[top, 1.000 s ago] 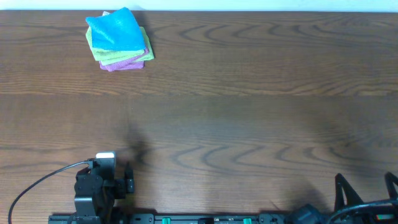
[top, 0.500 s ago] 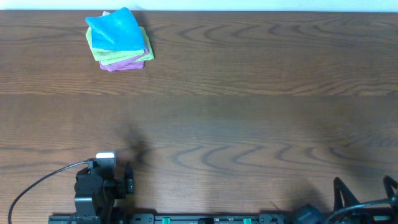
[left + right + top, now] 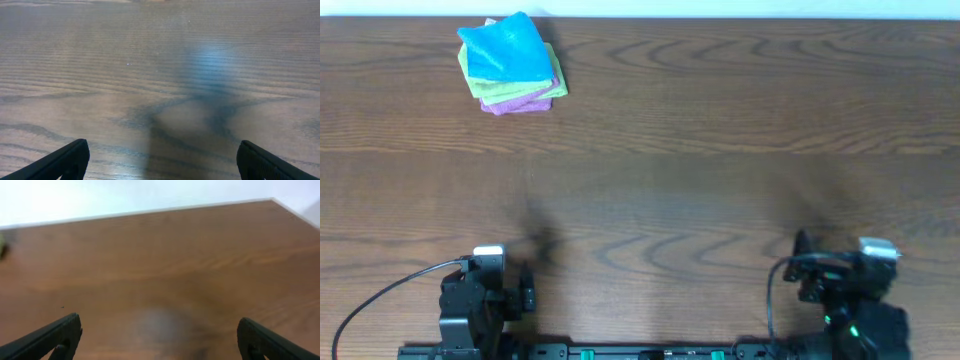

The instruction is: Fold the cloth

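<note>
The bright blue cloth (image 3: 505,50) lies folded on top of a lime-green cloth (image 3: 480,88) and a purple cloth (image 3: 525,103), in a stack at the far left of the table. A bit of white shows at its far edge. My left gripper (image 3: 525,290) sits at the near left edge, far from the stack. In the left wrist view it (image 3: 162,162) is open and empty over bare wood. My right gripper (image 3: 805,262) sits at the near right. In the right wrist view it (image 3: 160,340) is open and empty over bare wood.
The brown wooden table (image 3: 720,150) fills the overhead view. Its far edge (image 3: 150,211) meets a white wall. A black cable (image 3: 380,290) runs from the left arm toward the near left corner.
My right arm has swung from the near right corner leftward and further onto the table. The left arm and the cloth stack have not moved.
</note>
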`<action>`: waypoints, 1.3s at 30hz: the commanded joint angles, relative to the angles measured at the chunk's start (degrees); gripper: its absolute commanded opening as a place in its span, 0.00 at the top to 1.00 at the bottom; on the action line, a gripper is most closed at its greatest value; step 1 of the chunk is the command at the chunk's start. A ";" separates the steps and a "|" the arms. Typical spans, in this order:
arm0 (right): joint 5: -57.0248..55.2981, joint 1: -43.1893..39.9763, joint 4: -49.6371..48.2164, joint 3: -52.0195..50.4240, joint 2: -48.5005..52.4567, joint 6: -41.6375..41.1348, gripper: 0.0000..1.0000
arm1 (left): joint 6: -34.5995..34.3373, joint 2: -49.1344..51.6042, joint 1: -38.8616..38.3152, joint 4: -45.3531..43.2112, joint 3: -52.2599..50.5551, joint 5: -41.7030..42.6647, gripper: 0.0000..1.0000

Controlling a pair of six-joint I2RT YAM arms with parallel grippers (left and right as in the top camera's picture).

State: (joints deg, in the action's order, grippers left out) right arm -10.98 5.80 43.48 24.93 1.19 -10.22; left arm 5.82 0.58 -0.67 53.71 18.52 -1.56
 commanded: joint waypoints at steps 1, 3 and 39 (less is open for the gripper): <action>5.49 -3.02 -2.91 -5.40 -0.85 3.26 0.01 | 0.44 -0.33 -0.22 2.82 -0.90 -0.50 0.05; 5.49 -3.69 -3.91 -7.63 -0.87 3.26 0.01 | 0.42 -0.33 -0.22 2.82 -0.90 -0.50 0.05; 10.40 -3.48 -1.97 -15.82 -0.85 3.65 0.01 | 0.42 -0.33 -0.22 2.82 -0.92 -0.50 0.05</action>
State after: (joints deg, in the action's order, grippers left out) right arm -1.65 2.11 41.28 9.69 0.95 -7.14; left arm 5.80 0.58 -0.67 53.71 18.52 -1.56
